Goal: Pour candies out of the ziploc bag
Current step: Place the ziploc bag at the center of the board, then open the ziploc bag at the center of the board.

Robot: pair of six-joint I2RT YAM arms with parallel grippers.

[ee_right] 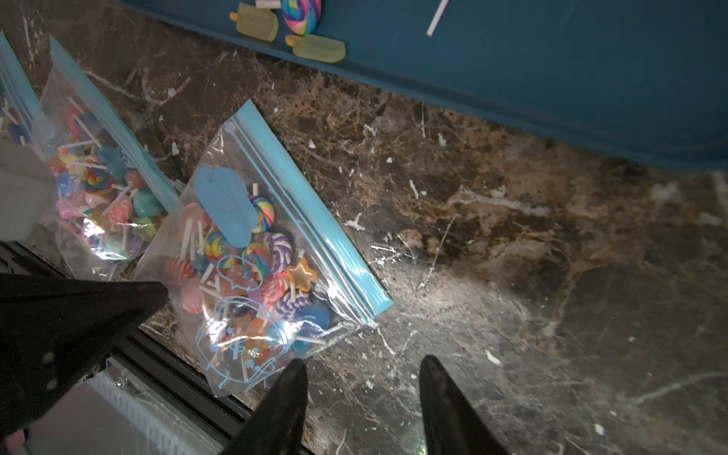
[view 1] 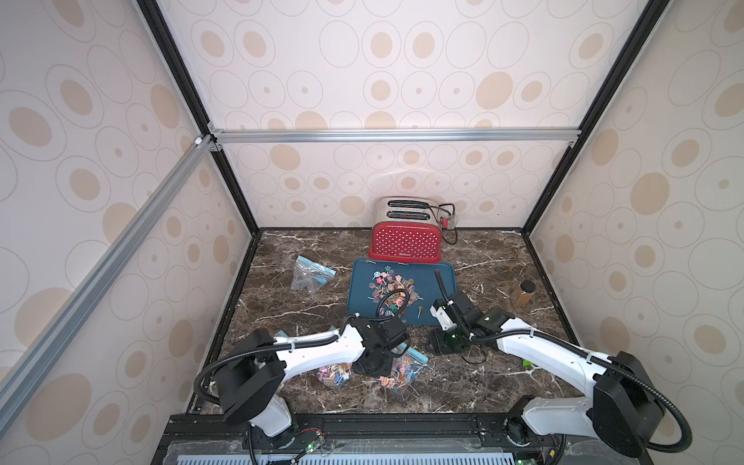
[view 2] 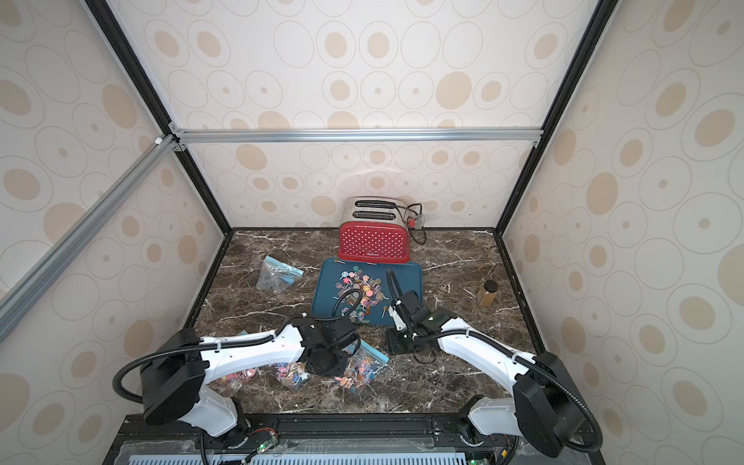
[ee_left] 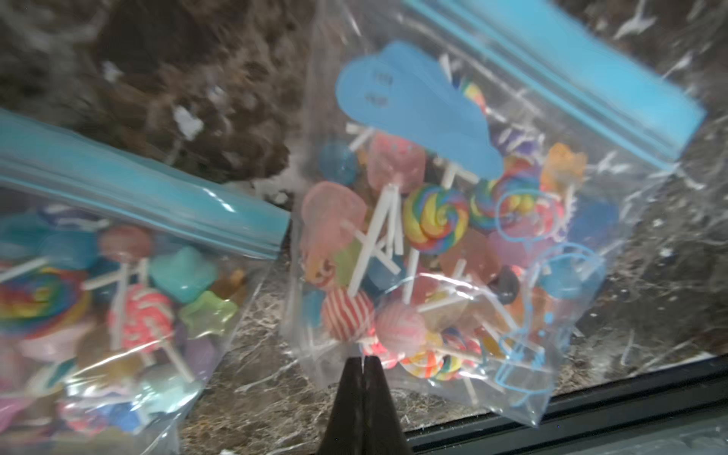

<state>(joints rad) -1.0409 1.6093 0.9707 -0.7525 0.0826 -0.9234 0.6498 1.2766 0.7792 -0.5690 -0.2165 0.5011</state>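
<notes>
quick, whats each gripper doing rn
left gripper: closed, empty, just above the bottom edge of the ziploc bag of candies.
right gripper: open, empty, above the table beside that bag.

Left arm (view 1: pixel 318 348) — extended from its base toward the centre, wrist bent down, low over the tabletop (view 1: pixel 463 386). Left end effector (ee_left: pixel 362 356): jaws pressed together, tips just above the film at the edge of the ziploc bag (ee_left: pixel 453 236). Right arm (view 1: pixel 539 342) — stretched forward and inward, wrist angled down. Right end effector (ee_right: pixel 364 360): jaws apart, pointing down at the tabletop.
</notes>
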